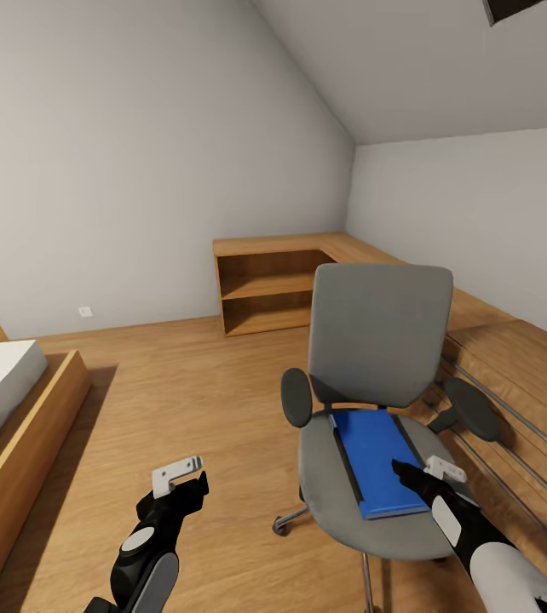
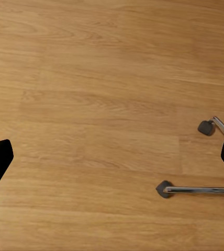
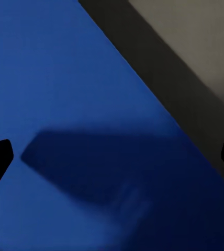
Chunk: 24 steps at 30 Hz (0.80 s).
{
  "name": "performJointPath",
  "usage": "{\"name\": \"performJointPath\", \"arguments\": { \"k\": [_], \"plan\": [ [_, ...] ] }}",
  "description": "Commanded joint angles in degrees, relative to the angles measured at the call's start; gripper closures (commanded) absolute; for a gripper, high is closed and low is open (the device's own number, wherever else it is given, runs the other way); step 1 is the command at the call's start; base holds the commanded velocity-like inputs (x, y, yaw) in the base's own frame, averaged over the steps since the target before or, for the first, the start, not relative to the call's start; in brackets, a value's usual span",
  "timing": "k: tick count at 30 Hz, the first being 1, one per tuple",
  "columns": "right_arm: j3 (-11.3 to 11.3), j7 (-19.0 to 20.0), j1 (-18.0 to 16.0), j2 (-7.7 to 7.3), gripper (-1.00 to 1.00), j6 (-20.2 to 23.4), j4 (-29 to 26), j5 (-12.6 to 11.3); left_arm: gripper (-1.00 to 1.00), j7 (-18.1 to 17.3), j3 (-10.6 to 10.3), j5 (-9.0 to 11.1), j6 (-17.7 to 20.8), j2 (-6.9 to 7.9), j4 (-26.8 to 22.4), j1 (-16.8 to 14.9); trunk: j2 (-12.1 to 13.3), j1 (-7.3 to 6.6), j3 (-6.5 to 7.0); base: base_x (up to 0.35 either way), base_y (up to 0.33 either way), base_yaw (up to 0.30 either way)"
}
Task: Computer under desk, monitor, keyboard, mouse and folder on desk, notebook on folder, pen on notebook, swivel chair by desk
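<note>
Blue folder (image 1: 382,462) lay unmoved on the swivel chair (image 1: 376,340), directly under the right gripper's (image 1: 419,471) spread, empty fingers; left gripper (image 1: 181,479) equally released.

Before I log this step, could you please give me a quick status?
Right gripper open over folder. Left gripper open above floor. Folder flat on chair. Nothing blocking.

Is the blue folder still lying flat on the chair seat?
Yes. The folder lies flat on the swivel chair seat, not yet lifted; the right gripper hovers open just above it.
</note>
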Motion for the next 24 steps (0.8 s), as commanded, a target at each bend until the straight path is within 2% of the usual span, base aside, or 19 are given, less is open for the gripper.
{"name": "performJointPath", "arguments": {
  "k": [1,13,19,24],
  "plan": [
    [-0.32,0.36,-0.03,0.02,-1.00,0.25,-0.06,-0.43,-1.00,0.48,-0.06,0.43,0.14,0.01,-0.07,-0.05,-0.03,-0.01,-0.05,0.000,0.000,0.000],
    [-0.32,0.36,-0.02,0.02,-1.00,0.25,-0.08,-0.40,-1.00,0.54,-0.52,0.34,0.09,-0.18,-0.04,-0.05,-0.03,-0.01,-0.05,0.000,0.000,0.000],
    [-0.32,0.36,-0.02,0.02,-1.00,0.25,-0.08,-0.40,-1.00,0.72,-2.20,0.21,0.06,-0.29,0.01,-0.05,-2.43,1.31,-1.13,0.000,0.000,0.000],
    [-0.28,0.36,-0.01,0.02,-1.00,0.25,-0.08,-0.40,-1.00,1.12,-2.59,0.20,0.07,-0.23,0.01,-0.05,-2.43,1.31,-1.13,0.000,0.000,0.000]
  ]
}}
